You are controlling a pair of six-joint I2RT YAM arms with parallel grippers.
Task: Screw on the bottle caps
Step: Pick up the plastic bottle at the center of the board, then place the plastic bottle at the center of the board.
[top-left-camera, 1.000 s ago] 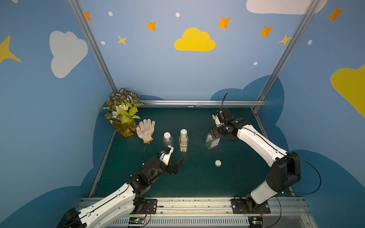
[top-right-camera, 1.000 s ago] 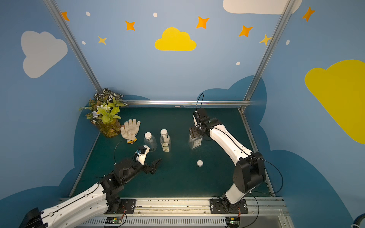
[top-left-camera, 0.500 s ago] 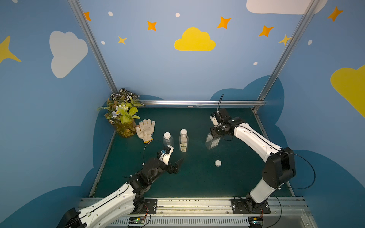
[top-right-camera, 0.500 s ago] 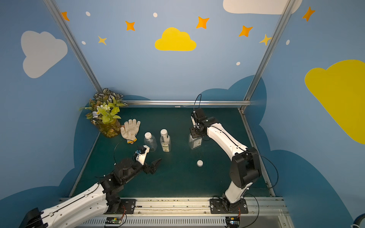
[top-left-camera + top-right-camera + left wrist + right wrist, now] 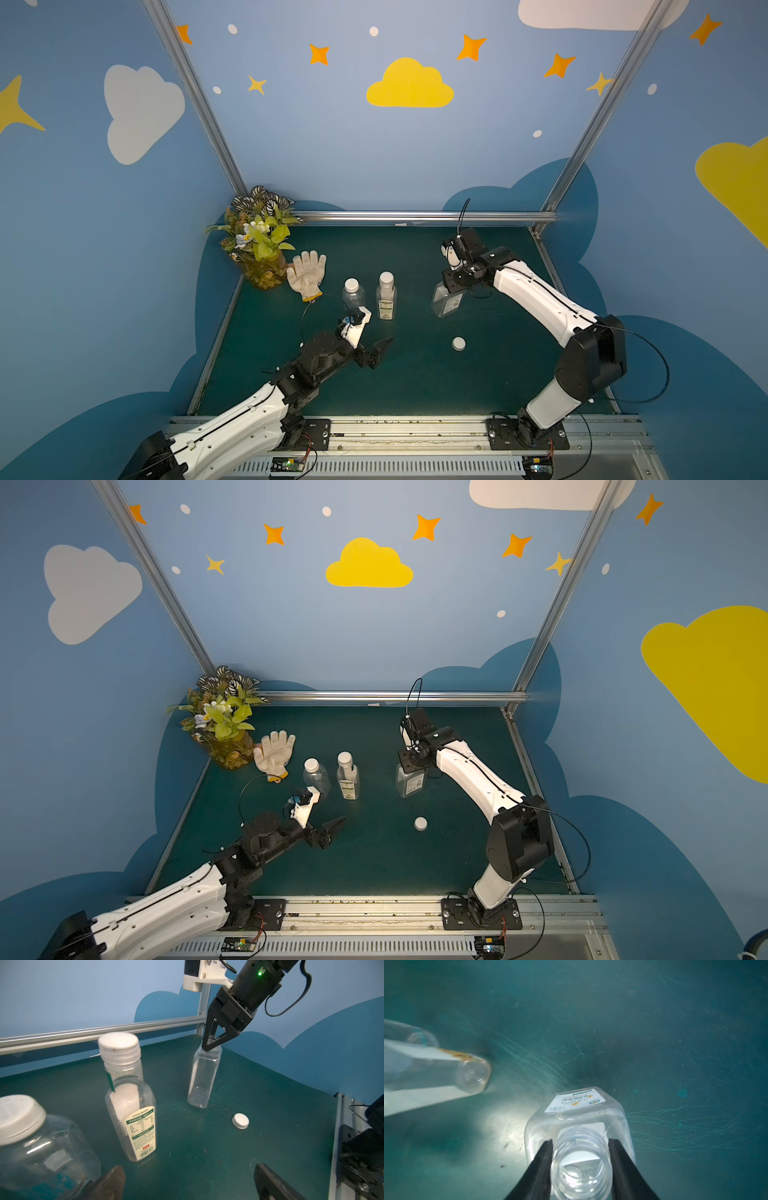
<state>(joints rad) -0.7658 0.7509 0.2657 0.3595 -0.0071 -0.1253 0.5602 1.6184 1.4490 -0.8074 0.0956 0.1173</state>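
Currently the right hand [image 5: 580, 1141] is clamped on the bare threaded neck of the flat-sided bottle [image 5: 202, 1078], one finger pressed to each side. The bottle stands on the tabletop [image 5: 415, 386], right of centre in both top views. The right arm reaches up from the lower right and bends so that the hand points down onto it. A loose cap [image 5: 459, 343] lies on the tabletop just below the bottle in frame. The left hand [image 5: 376, 353] hangs spread wide and empty, low and left of centre — near the capped slim bottle [image 5: 386, 295] and round bottle [image 5: 353, 291], touching neither.
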